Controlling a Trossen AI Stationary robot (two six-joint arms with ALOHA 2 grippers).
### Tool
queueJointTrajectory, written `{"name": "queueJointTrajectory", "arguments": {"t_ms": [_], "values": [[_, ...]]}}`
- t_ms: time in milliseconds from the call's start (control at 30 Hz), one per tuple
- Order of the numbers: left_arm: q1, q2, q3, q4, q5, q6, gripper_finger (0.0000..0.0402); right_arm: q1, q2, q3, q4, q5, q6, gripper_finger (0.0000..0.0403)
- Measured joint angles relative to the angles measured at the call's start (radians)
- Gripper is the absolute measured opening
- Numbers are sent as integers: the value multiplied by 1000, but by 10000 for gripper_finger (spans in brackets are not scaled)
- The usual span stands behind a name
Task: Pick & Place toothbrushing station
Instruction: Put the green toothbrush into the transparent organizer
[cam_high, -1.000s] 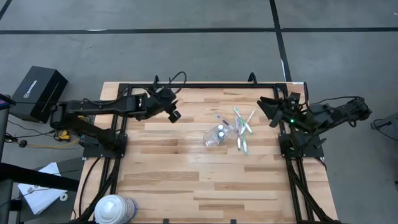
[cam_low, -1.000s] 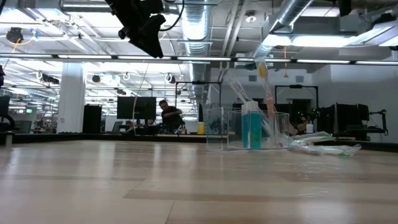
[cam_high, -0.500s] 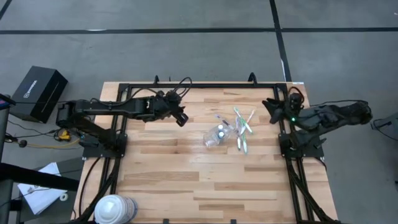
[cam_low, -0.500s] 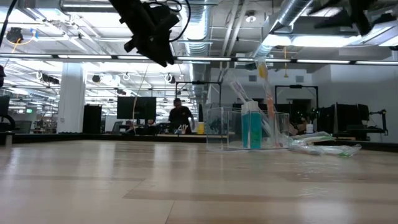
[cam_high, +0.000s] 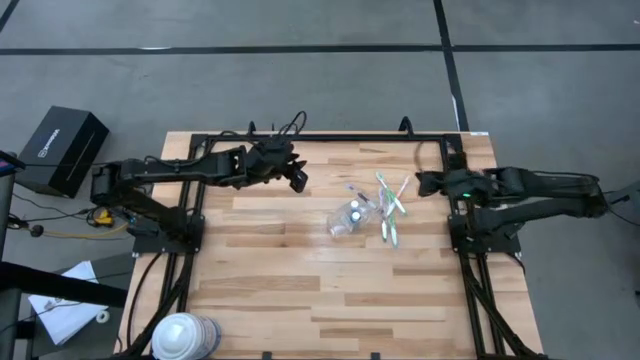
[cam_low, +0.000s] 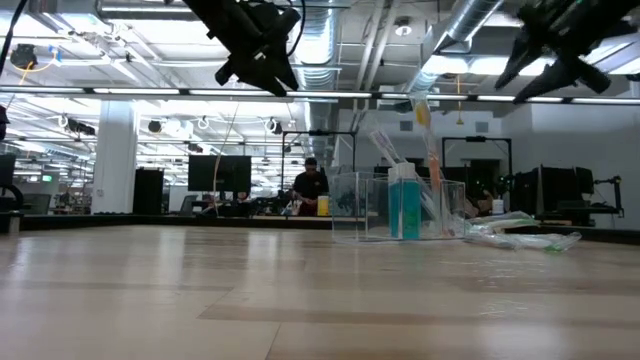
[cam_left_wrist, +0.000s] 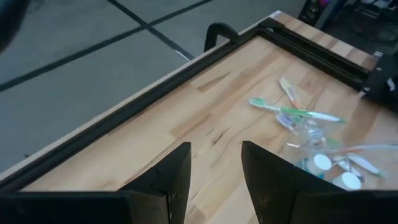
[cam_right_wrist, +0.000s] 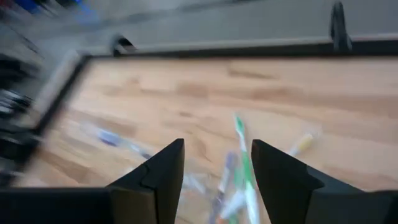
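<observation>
1. The high view alone shows a big white-and-blue roll (cam_high: 183, 335) at the table's near-left corner.
2. The left gripper (cam_high: 298, 180) hovers with fingers spread and empty.
3. The small see-through plastic cup (cam_high: 347, 217) stands mid-table, holding a blue tube (cam_low: 403, 204); thin pastel toothbrushes (cam_high: 390, 205) lie scattered beside it.
4. The right gripper (cam_high: 421, 182) hovers, spread and empty.

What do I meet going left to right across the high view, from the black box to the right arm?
Black box → white-and-blue roll → left gripper, empty over the table → clear cup → loose toothbrushes → right gripper, open at the table's right edge.
</observation>
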Motion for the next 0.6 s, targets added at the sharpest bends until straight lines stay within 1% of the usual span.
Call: {"name": "queueJointTrajectory", "arguments": {"t_ms": [67,133,267,333,467,600], "values": [[13,0,0,9,21,2,136,-50,59,0,0,-45,-16,176],[22,0,0,22,37,22,136,-106,111,0,10,-120,-34,176],[40,0,0,52,69,63,136,-214,240,-1,95,-289,-124,180],[52,0,0,61,100,78,136,-259,301,-1,160,-355,-172,184],[70,0,0,61,140,80,136,-331,427,1,300,-441,-245,190],[76,0,0,61,163,97,136,-404,549,52,329,-528,-324,190]]}}
